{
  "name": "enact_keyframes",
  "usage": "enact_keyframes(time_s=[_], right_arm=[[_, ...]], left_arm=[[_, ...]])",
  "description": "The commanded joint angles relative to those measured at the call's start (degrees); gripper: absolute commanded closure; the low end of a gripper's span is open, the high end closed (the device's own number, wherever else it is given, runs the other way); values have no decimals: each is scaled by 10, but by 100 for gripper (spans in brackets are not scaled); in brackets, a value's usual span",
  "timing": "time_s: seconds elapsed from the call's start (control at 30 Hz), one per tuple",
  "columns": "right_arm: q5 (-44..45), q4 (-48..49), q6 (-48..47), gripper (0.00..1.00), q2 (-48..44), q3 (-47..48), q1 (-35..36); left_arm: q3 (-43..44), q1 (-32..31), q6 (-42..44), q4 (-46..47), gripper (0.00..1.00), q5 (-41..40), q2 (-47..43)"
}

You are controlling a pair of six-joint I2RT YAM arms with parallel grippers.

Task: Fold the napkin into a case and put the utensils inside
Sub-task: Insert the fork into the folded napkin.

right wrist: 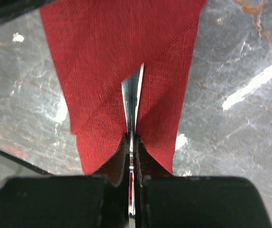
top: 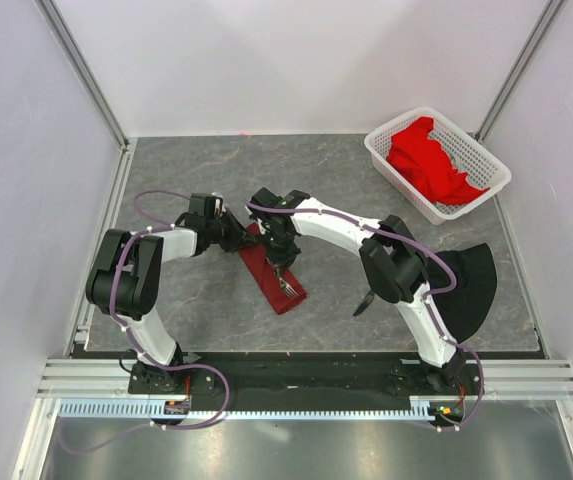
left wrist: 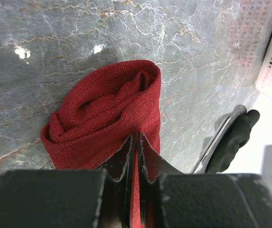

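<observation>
Case of maroon cloth, long and narrow, flat on grey marble surface, left end effector pinched narrow on case's far end, right end effector clamped on silver utensil above case, white basket well apart to case's far right

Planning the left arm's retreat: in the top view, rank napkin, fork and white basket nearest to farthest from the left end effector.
1. napkin, pinched in the left end effector
2. fork, at napkin's near end
3. white basket, far right corner
</observation>
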Motion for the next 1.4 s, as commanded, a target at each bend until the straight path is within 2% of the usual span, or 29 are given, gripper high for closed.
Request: enact_keyframes(time_s=[0.0,0.27,0.7,1.07,1.37], right_arm=[[4,30,11,100,15,31,-6],[17,27,17,100,8,27,-14],[22,18,25,100,15,54,-25],[25,19,31,100,41,93,-29],[7,6,8,100,80,147,-31]], left_arm=[[2,-5,3,4,91,-5,-20],[37,-4,15,-39,90,-33,-39],[101,6,23,-70,91,-73,31],[73,14,30,-64,91,-75,-13],[72,14,26,-60,91,-56,3]])
